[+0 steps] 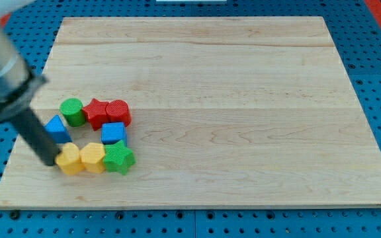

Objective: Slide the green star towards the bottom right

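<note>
The green star (118, 158) lies at the lower left of the wooden board (243, 99), touching a yellow hexagon (92, 157) on its left and a blue cube (113, 133) above it. My tip (49, 161) rests at the left side of a yellow block (69, 159), at the left end of the row, two blocks away from the star. The dark rod slants up to the view's upper left.
A green cylinder (72, 111), a red star (96, 112) and a red cylinder (118, 112) form a row above. A blue triangle-like block (57, 128) sits beside the rod. The board's left edge (20, 142) is close to my tip.
</note>
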`<state>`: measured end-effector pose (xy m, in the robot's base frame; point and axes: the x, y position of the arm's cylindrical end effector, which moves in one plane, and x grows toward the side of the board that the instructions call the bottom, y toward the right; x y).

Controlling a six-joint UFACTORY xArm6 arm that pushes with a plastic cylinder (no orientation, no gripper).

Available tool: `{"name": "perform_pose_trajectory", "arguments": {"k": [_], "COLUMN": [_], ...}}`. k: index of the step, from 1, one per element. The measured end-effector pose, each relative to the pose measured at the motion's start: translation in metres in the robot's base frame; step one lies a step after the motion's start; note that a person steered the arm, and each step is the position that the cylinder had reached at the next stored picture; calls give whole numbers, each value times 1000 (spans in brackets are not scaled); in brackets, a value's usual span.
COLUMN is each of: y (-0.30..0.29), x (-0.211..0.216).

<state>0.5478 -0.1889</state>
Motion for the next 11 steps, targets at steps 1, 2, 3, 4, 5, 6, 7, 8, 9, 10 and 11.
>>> {"name": "perform_pose_trajectory", "arguments": {"k": [1,2,3,4,5,6,7,8,9,10,11], "y": [76,79,46,86,150,216,248,216,287,332,259], "x": [0,7,7,-5,-5,-5,-5,7,11,7,22]}}
